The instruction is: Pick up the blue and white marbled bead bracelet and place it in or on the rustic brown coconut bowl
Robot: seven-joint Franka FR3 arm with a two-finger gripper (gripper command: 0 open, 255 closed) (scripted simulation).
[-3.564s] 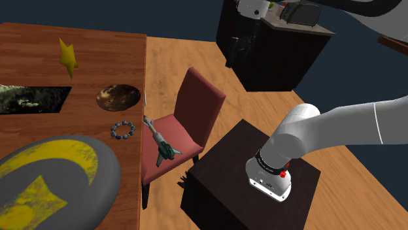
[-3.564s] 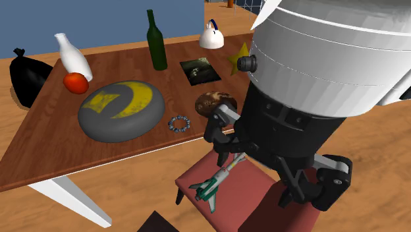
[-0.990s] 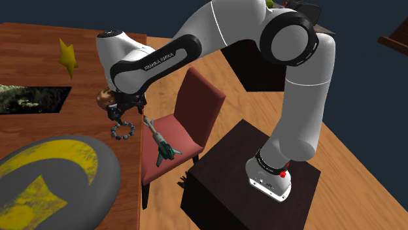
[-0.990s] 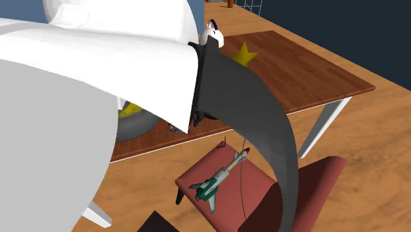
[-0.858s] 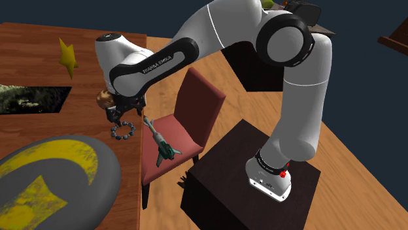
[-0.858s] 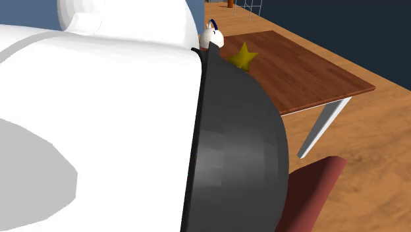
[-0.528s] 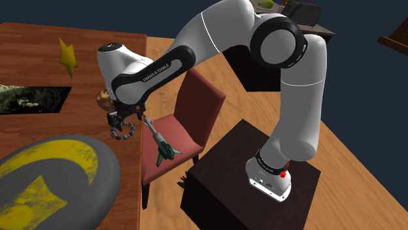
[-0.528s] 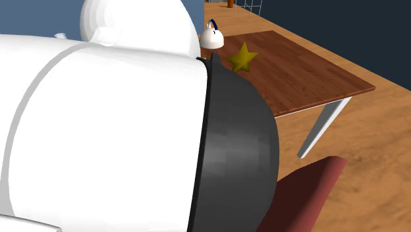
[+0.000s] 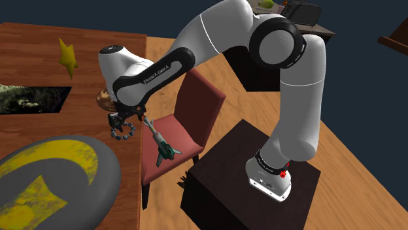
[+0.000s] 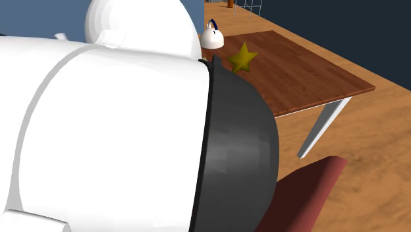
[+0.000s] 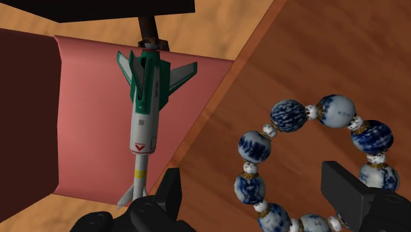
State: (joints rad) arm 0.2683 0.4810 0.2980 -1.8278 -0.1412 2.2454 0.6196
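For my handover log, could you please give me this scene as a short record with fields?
target: blue and white marbled bead bracelet, flat on the brown wooden table
gripper: black two-finger gripper, open, straddling the bracelet's near beads, not clasping
goal: mottled brown bowl, partly hidden by the white arm
nearby: green and white toy rocket on the red chair seat

Coconut bowl (image 9: 102, 99) mostly hidden behind the arm (image 9: 216, 32), bracelet (image 11: 255, 146) with near beads cut off at the edge

Bracelet (image 11: 255, 146): blue-and-white marbled beads (small gold spacers between). Rocket (image 11: 143, 112): white body, green fins, red mark. Chair (image 11: 92, 132): dull red. Table (image 11: 316, 59): brown wood grain.
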